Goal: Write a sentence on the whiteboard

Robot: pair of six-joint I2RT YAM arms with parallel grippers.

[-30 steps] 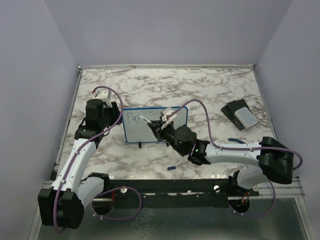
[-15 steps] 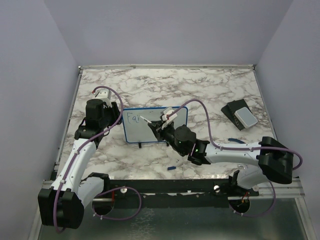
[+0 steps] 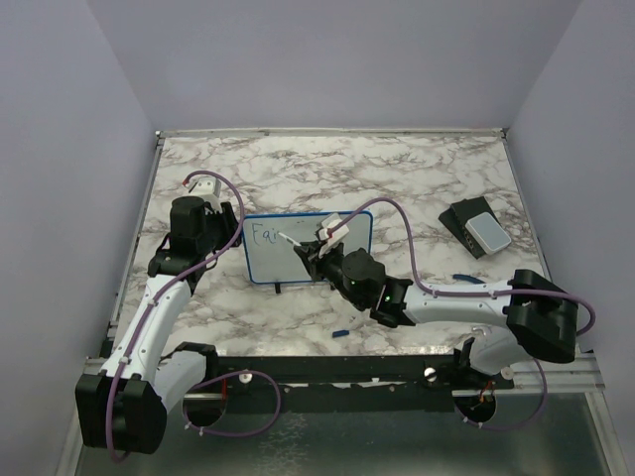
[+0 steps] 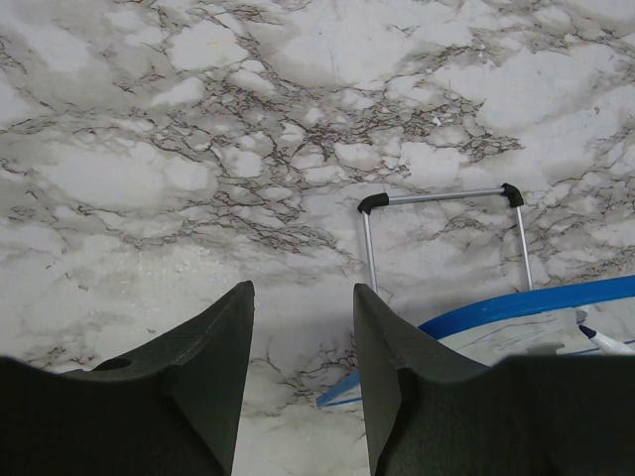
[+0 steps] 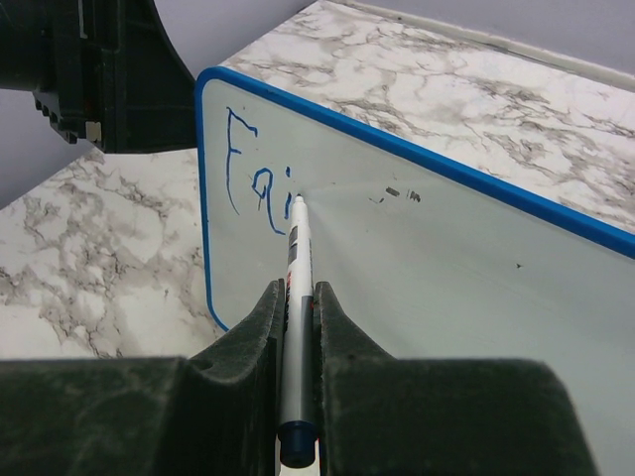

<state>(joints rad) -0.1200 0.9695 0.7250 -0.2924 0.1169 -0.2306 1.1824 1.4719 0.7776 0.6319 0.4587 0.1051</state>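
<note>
The whiteboard stands upright on the marble table, blue-framed. Of the sentence, only blue letters "Fai" show, at the board's top left. My right gripper is shut on a white marker with a dark blue end. The marker's tip touches the board just right of the "i". My left gripper sits at the board's left edge. Its jaws stand open over marble, and a bit of the blue frame passes behind the right finger.
A dark block with a pale grey pad lies at the right. A small blue cap rests near the front edge, and another blue item sits beside the right arm. The board's wire foot reaches back. Lilac walls enclose the table.
My right arm has edged slightly to the left with the marker still at the board. The left arm and the board have not moved.
</note>
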